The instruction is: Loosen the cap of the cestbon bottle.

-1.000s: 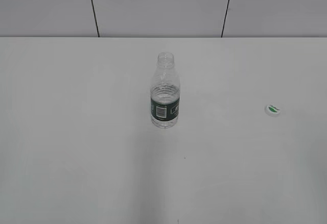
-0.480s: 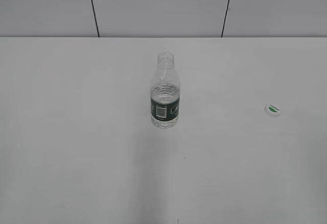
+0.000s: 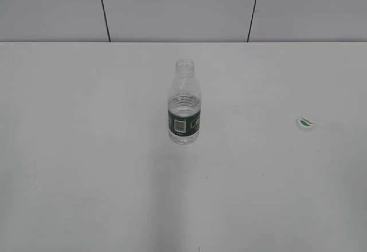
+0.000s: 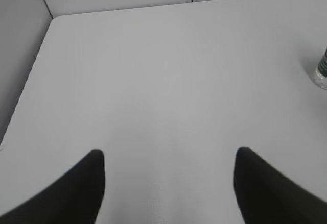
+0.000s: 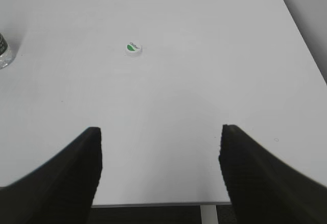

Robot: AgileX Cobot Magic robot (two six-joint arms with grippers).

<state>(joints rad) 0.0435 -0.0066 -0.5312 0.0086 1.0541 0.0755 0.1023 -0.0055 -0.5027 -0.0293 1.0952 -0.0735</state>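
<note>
Nothing has shifted since the earlier frames beyond a hair of camera drift. Table [image 3: 86,194], bare. Cestbon bottle [image 3: 184,105], upright, capless, far right of the left gripper's [image 4: 168,183] spread fingers; probably light and crushable, best held at its label. Cap [image 5: 134,48], ahead of the right gripper's [image 5: 159,170] spread fingers.

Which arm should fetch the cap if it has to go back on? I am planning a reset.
Right, probably. The cap lies on the table ahead of the open right claw, while the left claw sees only the bottle at its frame's edge.
</note>
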